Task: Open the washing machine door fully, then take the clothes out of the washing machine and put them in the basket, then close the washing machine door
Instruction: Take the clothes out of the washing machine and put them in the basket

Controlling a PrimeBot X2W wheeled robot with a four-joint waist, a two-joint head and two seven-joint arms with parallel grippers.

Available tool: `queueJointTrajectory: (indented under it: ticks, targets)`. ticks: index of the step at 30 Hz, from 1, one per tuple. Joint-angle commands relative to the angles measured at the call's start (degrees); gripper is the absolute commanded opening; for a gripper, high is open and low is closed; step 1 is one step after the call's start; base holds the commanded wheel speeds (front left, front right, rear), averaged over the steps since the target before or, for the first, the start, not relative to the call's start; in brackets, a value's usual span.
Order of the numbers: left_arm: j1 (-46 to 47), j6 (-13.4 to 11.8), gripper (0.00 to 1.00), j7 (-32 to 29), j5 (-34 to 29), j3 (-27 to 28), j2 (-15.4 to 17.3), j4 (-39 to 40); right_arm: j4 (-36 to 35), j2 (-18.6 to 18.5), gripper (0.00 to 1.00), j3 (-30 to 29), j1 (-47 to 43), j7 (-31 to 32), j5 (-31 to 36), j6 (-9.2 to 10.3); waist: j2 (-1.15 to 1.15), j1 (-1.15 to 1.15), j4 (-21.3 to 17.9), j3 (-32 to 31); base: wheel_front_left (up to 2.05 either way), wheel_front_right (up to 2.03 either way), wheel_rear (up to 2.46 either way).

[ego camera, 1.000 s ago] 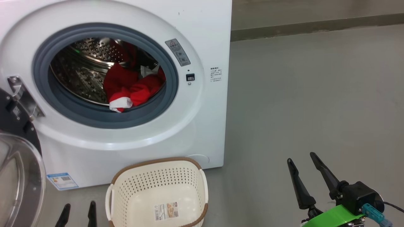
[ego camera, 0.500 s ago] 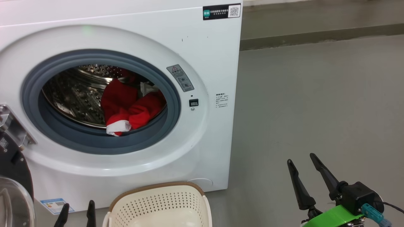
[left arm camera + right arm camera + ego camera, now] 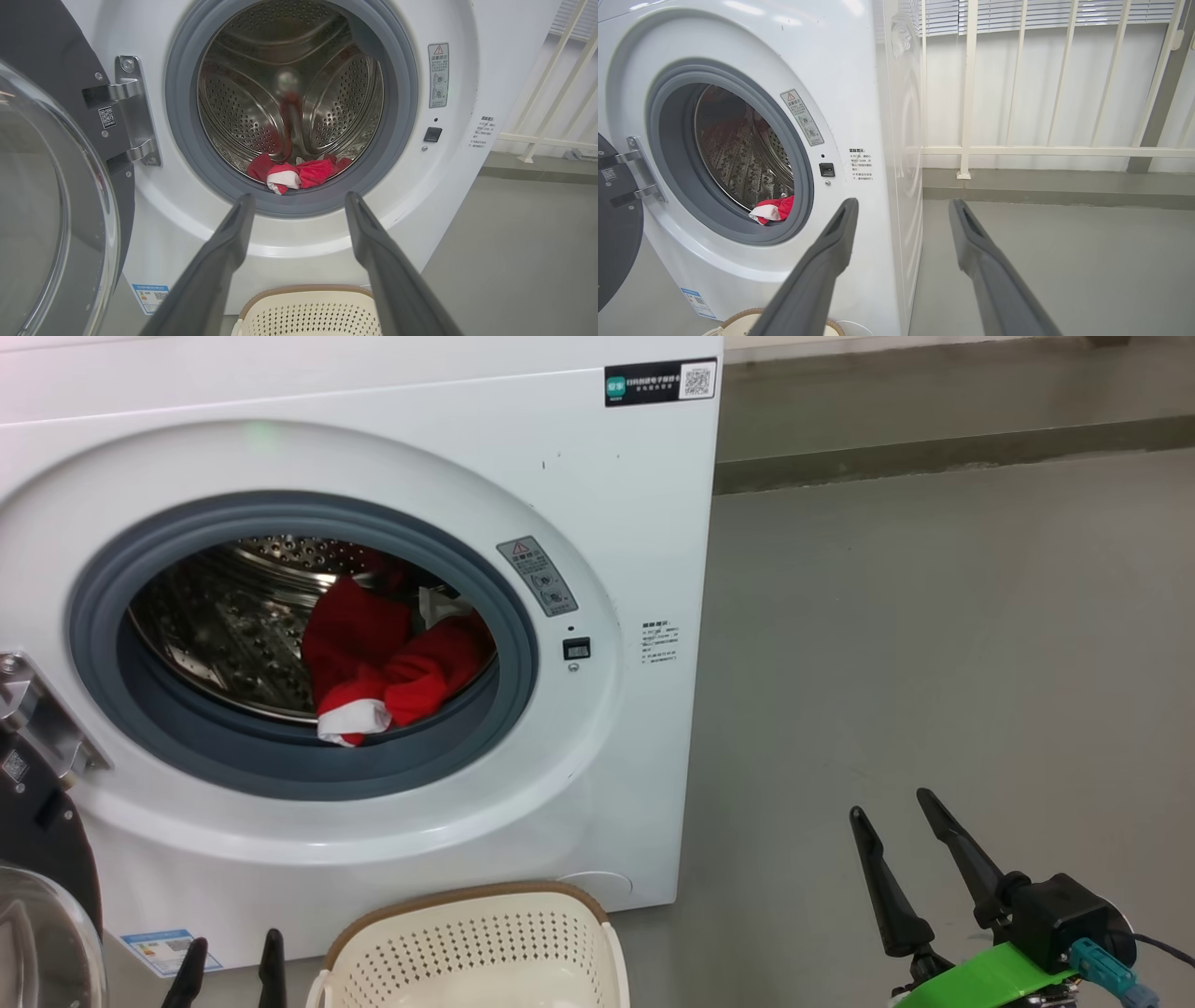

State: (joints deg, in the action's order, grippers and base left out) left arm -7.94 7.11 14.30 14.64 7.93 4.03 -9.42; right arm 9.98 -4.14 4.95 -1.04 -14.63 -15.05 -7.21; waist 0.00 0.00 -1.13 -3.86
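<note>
I see soft red-and-white clothes heaped low in the mouth of the big white washing machine, round black-rimmed glass door swung open left. Cream perforated plastic basket sits just below; my left gripper and right gripper both gape wide, empty.

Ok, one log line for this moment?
washing machine door open; clothes in washing machine; basket in front; left gripper open, empty; right gripper open, empty

Head camera's aim higher up the washing machine now.
</note>
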Motion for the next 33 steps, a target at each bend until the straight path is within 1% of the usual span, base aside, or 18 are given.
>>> queueJointTrajectory:
  ticks: [1,19,27,33]
  targets:
    - [1.6,0.3,1.0,0.7,-0.4,1.7,0.3,1.6,-1.6,-0.6,1.0,1.3,1.2,-0.4,-0.5,-0.28,0.0,0.0,0.1,0.0,0.0,0.0,0.0]
    - [3.0,0.3,1.0,0.7,-0.3,1.8,0.0,1.7,-1.8,-1.0,1.0,1.7,1.8,-0.4,-0.3,-0.28,0.0,0.0,0.4,2.2,0.0,0.0,0.0]
    - [7.2,0.3,1.0,0.7,0.1,1.7,0.4,0.5,-2.4,-0.9,1.0,0.9,2.8,-0.4,-0.2,-0.28,0.0,0.0,1.3,5.0,0.0,0.0,0.0]
    - [12.9,0.3,1.0,0.7,1.0,1.2,1.2,-1.3,-2.9,-1.2,1.0,0.6,4.6,-0.4,0.1,-0.28,0.0,0.0,1.9,8.2,0.0,0.0,0.0]
